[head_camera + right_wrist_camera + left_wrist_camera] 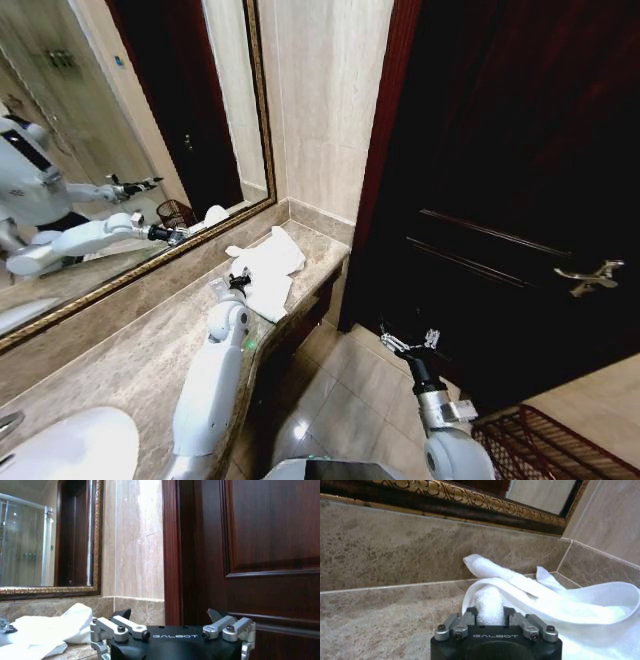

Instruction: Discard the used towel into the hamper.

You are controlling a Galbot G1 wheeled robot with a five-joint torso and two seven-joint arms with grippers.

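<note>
Closest to me in the head view, the hamper (555, 445) sits on the floor at my lower right, its dark red-brown wire rim just beside the base of my right arm. Above it the right gripper (408, 343) hangs over the tiled floor in front of the dark wooden door (500, 150), well apart from the counter; in the right wrist view its fingers (107, 627) stand spread wide with nothing between them. On my left, the left arm stretches along the marble countertop (120, 350), past the white sink (70, 448) at my near left. The left gripper (238, 283) is down at the near edge of the white towel (268, 268). From the left wrist camera I see a rolled fold of the towel (530, 596) rising between the two fingers (460, 624), which sit close on either side of it, pinching the cloth. The rest of the towel lies crumpled on the counter beyond the gripper, spreading toward the corner where the counter meets the wall. Behind it runs the marble backsplash (395, 555), and above that the gold-framed mirror (130, 120), which reflects my arms and a small dark basket.
</note>
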